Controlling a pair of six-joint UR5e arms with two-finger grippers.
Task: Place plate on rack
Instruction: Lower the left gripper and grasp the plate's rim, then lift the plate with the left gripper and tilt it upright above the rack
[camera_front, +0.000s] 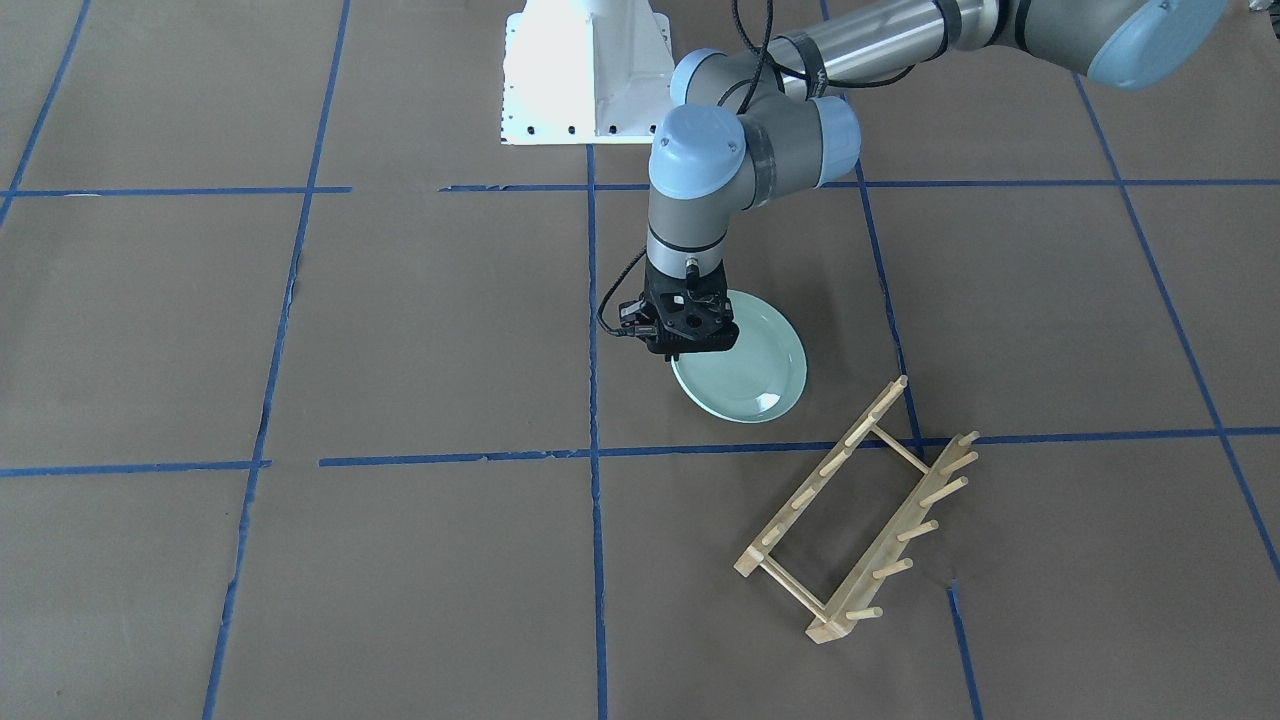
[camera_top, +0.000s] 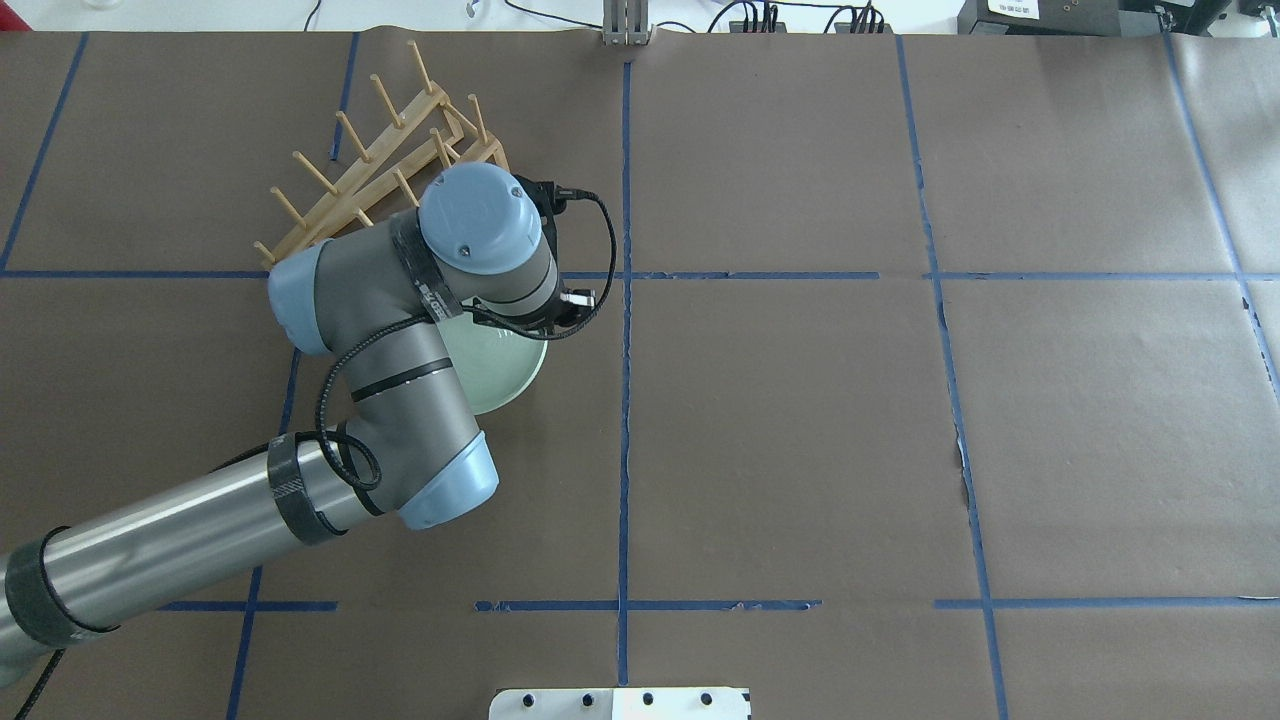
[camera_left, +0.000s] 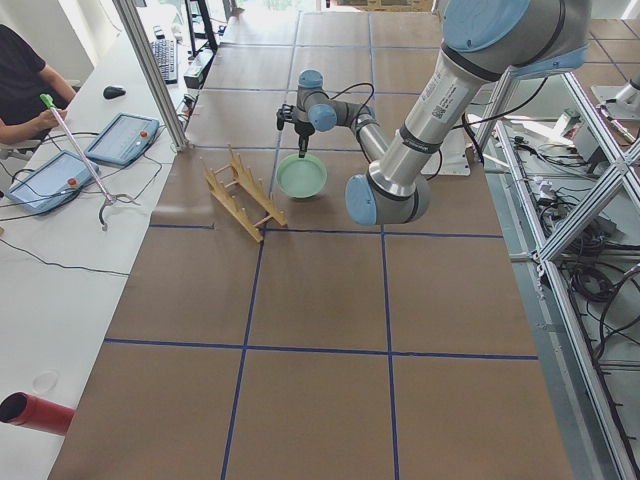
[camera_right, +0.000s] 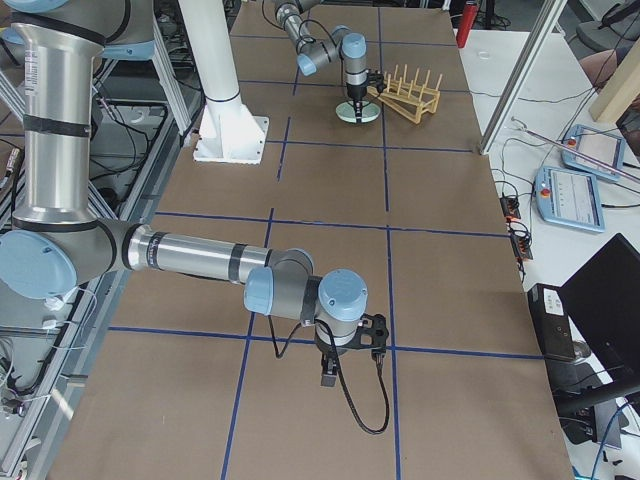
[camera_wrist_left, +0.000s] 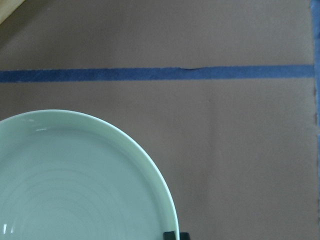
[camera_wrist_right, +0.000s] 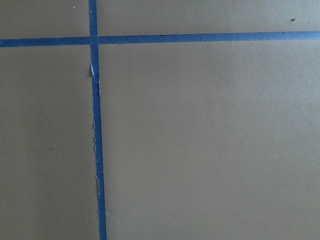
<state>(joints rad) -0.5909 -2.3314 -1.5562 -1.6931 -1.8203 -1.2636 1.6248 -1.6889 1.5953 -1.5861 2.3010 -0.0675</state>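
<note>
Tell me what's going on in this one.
The left gripper is down at the rim of the plate, which is lifted just off the table, close to the rack but apart from it. The jaws have closed on the rim. Nothing is on the rack yet. The right gripper hangs low over the table, far from both.

A strip of bare table (camera_front: 830, 410) separates the plate (camera_front: 750, 375) from the rack (camera_front: 860, 510), whose pegs stick up, while the left arm (camera_front: 740, 150) hangs over the plate.
</note>
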